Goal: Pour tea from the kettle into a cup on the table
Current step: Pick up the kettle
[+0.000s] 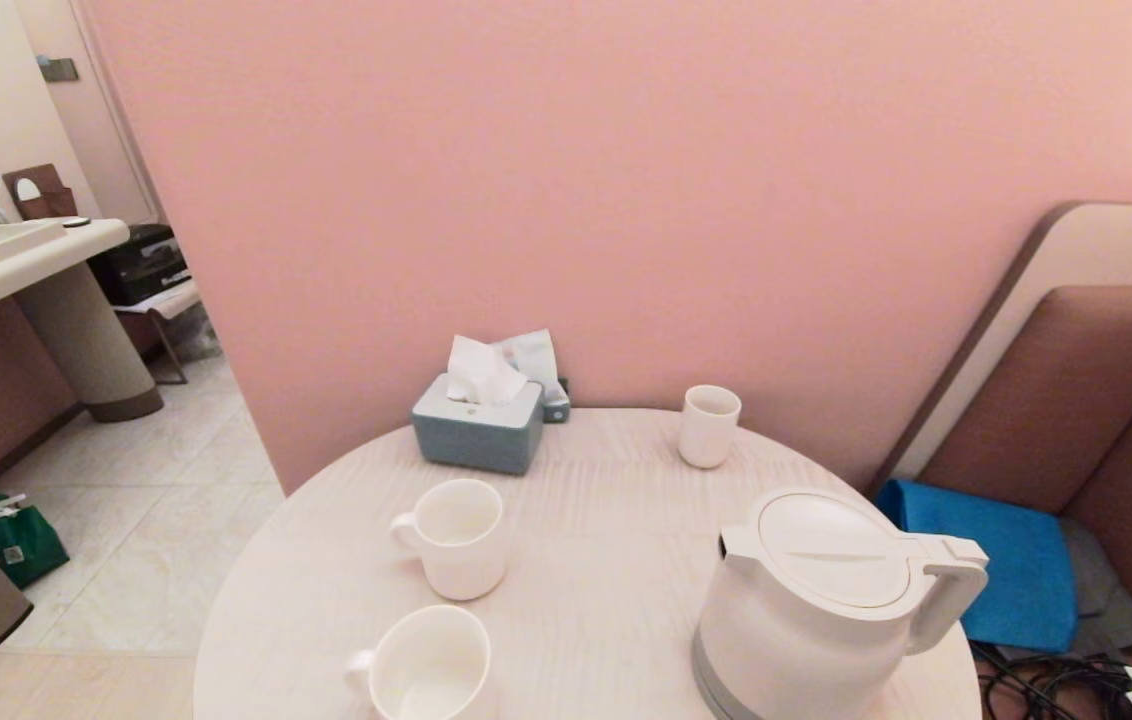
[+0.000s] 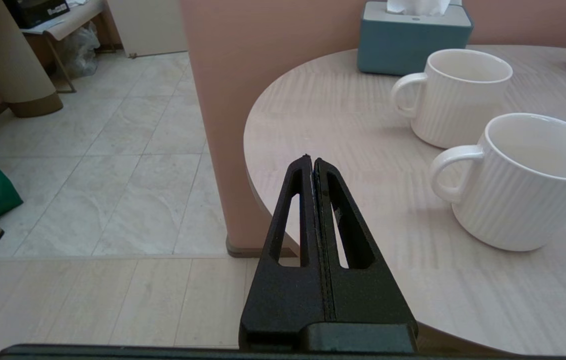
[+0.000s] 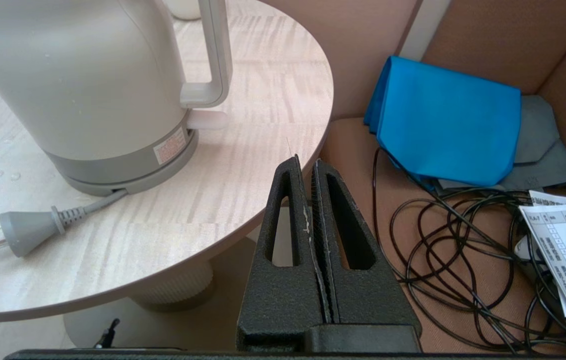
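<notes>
Three cups share the worktop (image 1: pixel 586 520) with the kettle (image 1: pixel 816 610): two ribbed mugs, one (image 1: pixel 454 537) near the middle and one (image 1: pixel 429 662) at the near edge, well left of the kettle, and a small tumbler (image 1: pixel 708 425) at the far side beside a tissue box (image 1: pixel 478 425). The kettle stands upright at the near right edge, lid shut, handle toward the right, its unplugged cord and plug (image 3: pixel 28 227) lying on the wood beside its base. Both grippers hang off the worktop's rim with jaws pressed together, the left gripper (image 2: pixel 312 162) near the mugs, the right gripper (image 3: pixel 305 162) short of the near right rim, to the left of a blue cloth (image 3: pixel 443 125) and tangled cables (image 3: pixel 443 260).
</notes>
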Motion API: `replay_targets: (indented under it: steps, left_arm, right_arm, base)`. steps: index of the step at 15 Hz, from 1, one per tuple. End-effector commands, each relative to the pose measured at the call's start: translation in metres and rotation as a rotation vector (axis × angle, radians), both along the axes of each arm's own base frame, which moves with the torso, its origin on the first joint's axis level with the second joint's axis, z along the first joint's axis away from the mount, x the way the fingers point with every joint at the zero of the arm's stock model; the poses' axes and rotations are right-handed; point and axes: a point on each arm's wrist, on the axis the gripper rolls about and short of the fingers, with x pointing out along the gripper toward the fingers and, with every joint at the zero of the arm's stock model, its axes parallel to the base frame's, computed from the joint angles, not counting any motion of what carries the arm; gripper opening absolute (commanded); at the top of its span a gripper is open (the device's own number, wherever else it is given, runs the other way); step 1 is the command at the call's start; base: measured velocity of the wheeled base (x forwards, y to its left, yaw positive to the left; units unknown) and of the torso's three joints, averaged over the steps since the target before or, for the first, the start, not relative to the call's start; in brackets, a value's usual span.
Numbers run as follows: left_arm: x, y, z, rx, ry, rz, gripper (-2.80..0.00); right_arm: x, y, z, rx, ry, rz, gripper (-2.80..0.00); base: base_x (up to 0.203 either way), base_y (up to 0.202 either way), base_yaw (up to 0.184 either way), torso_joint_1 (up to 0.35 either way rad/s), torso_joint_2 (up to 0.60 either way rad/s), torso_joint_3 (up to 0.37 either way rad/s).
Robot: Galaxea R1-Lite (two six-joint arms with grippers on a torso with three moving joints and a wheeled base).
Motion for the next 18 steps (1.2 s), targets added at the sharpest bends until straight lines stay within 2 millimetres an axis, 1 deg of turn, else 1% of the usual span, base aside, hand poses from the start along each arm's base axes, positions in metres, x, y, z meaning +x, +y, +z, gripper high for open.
replay_targets:
  steps: [1,15,16,18]
  left_arm:
    - [0.0,0.0,0.0,0.0,0.0,0.0,-2.8]
    - [0.0,0.0,0.0,0.0,-0.001,0.0,-2.8]
    - [0.0,0.0,0.0,0.0,-0.001,0.0,-2.8]
    - [0.0,0.0,0.0,0.0,0.001,0.0,-2.8]
  right_arm:
    - [0.0,0.0,0.0,-0.001,0.0,0.001,-2.8]
    - [0.0,0.0,0.0,-0.009,-0.001,0.0,-2.8]
    - [-0.001,0.0,0.002,-0.009,-0.007,0.002,-2.8]
    - [-0.005,0.0,0.02,-0.008,-0.063,0.019,-2.8]
  base:
    - [0.0,0.0,0.0,0.0,0.0,0.0]
    - [0.0,0.0,0.0,0.0,0.0,0.0]
    - [0.0,0.0,0.0,0.0,0.0,0.0]
    - [0.0,0.0,0.0,0.0,0.0,0.0]
